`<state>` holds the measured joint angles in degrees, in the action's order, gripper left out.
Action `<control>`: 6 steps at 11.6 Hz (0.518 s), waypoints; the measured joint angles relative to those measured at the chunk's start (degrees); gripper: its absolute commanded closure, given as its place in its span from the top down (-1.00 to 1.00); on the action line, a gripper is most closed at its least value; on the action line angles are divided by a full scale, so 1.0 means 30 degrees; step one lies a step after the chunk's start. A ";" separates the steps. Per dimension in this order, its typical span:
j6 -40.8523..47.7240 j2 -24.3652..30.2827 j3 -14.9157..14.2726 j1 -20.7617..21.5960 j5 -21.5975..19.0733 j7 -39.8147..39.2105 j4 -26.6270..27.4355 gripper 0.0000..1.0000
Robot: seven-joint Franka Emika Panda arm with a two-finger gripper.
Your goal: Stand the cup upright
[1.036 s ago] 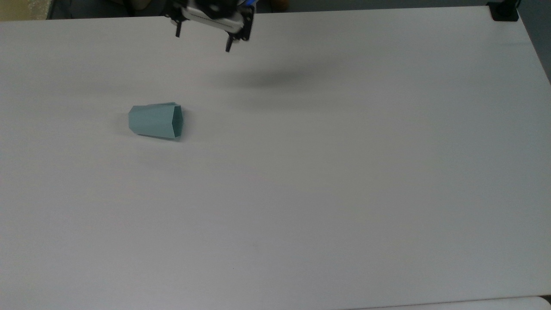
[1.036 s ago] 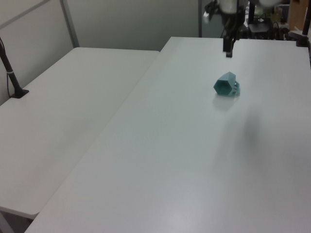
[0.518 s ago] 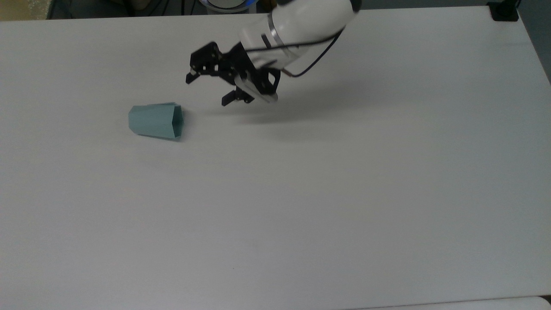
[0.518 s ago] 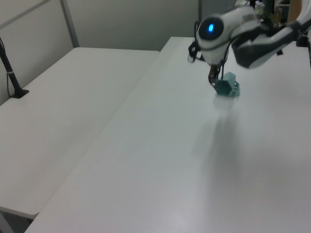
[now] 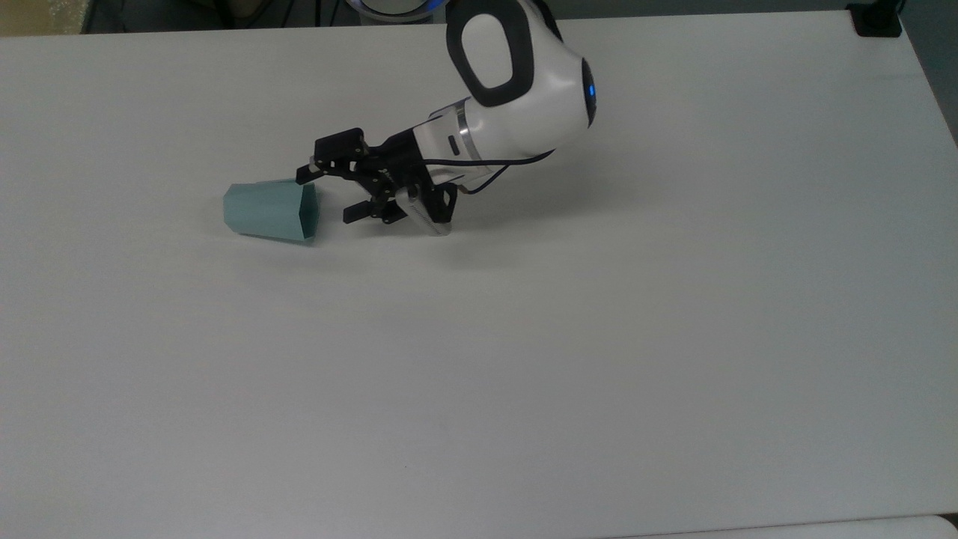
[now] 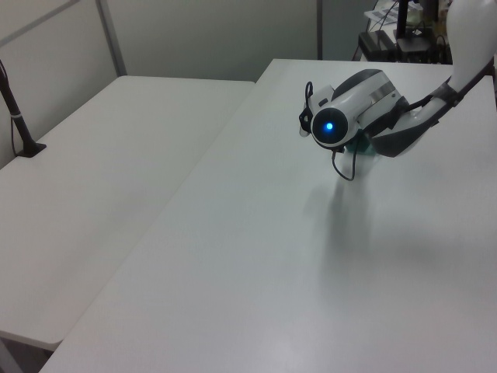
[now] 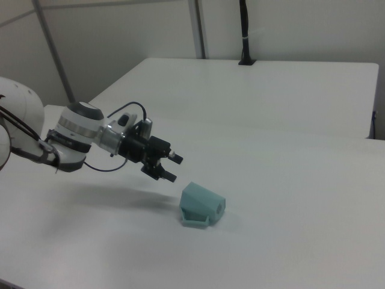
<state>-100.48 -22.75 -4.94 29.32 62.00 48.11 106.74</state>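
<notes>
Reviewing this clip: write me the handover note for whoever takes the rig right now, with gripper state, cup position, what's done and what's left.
Gripper: open, empty, low over the table, fingers pointing at the cup's mouth from the top view's right.
Cup: lying on its side, mouth toward the gripper, narrower base away from it; in the right view its handle sits low near the table. One fingertip looks close to the rim's far edge; contact cannot be confirmed.
Done: approach to the cup.
Left: grasp the cup, probably at the rim, tip it upright, release.
</notes>
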 measured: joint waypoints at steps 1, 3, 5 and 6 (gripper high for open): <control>0.0000 -0.0077 -0.0017 -0.0335 0.0086 0.0199 0.0072 1.00; -0.0001 -0.0098 -0.0035 -0.0904 0.0267 0.0871 0.0378 1.00; -0.0001 -0.0185 -0.0037 -0.1272 0.0760 0.1524 0.1035 1.00; -0.0002 -0.0278 -0.0037 -0.1384 0.0836 0.1665 0.1234 0.91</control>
<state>-100.49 -23.58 -5.05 25.16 64.51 53.11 110.44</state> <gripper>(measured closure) 0.000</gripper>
